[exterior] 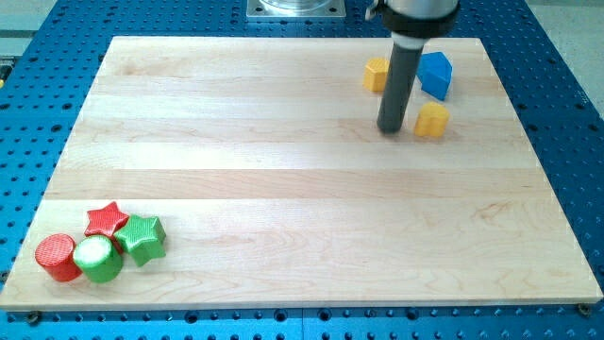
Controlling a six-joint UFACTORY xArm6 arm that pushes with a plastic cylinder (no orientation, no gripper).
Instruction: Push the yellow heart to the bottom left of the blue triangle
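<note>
A blue triangle block (435,74) sits near the view's top right. A yellow block (431,120), which looks like the heart, lies just below it. Another yellow block (377,74) lies to the left of the blue triangle, partly behind the rod. My tip (392,128) rests on the board just left of the lower yellow block, a small gap apart, and below and left of the blue triangle.
A cluster sits at the view's bottom left: a red star (107,220), a green star (142,238), a red cylinder (57,257) and a green cylinder (98,259). The wooden board (283,179) lies on a blue perforated table (47,94).
</note>
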